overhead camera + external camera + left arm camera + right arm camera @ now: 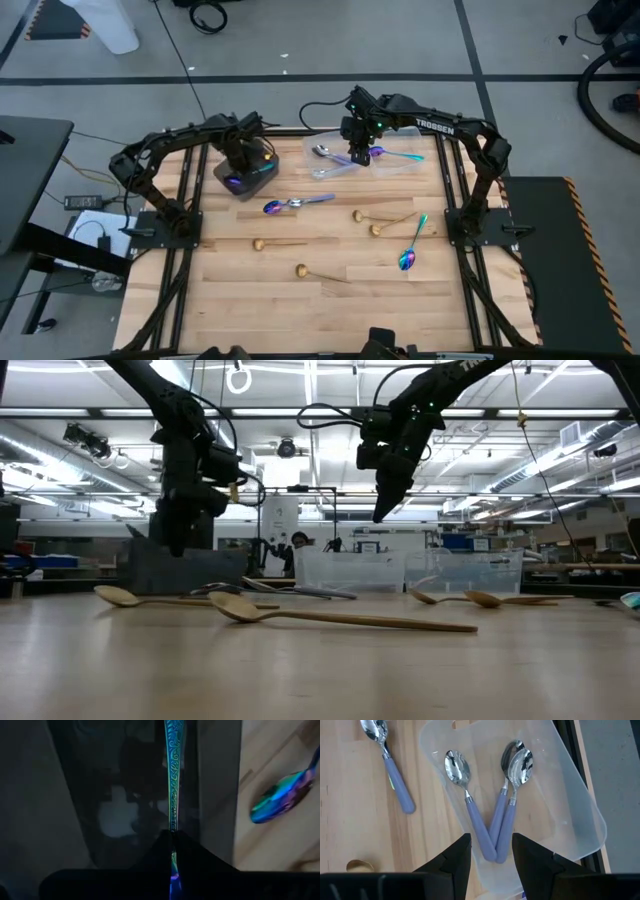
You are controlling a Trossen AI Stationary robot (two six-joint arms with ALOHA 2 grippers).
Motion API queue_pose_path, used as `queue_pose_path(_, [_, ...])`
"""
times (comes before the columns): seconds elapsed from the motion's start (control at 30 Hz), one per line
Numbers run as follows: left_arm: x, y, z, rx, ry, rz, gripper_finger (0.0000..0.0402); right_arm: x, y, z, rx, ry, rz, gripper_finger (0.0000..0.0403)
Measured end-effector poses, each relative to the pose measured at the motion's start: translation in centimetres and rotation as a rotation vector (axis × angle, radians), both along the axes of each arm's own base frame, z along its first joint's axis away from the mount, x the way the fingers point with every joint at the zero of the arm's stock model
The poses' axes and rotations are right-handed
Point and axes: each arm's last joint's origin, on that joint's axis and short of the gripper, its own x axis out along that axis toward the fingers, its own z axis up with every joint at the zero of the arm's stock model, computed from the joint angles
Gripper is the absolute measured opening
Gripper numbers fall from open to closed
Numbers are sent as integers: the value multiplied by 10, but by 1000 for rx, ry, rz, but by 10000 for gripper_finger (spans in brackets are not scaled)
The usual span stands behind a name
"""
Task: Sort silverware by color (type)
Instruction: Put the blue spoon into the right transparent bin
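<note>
Sorting is judged partly done. Three silver-bowled spoons with lilac handles [495, 815] are seen lying in the clear plastic container [570, 815] at the far edge of the wooden worktop [330, 290]; a fourth of the same kind [395, 770] is left on the wood just beside it.

An iridescent blue-purple spoon [173, 775] is pinched by its handle in the left end effector [172, 845], fingers narrowed onto it, and is hung over the dark rectangular tray [245, 172] — not yet released.

Still loose on the worktop: four gold spoons, among them one nearest the front [302, 269], and two more rainbow spoons [272, 207] [408, 258].

The right end effector [490, 851] is held above the container with fingers apart and nothing between them — the lilac handles lie directly beneath.
</note>
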Motion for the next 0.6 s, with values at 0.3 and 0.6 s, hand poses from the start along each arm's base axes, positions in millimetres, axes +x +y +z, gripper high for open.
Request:
queue_pose_path(0.3, [8, 8, 1, 152, -28, -147, 23, -1, 0, 0, 6, 7, -1, 153])
queue_pose_path(0.6, [-6, 16, -6, 154, 15, 61, 133, -1, 0, 0, 5, 6, -1, 153])
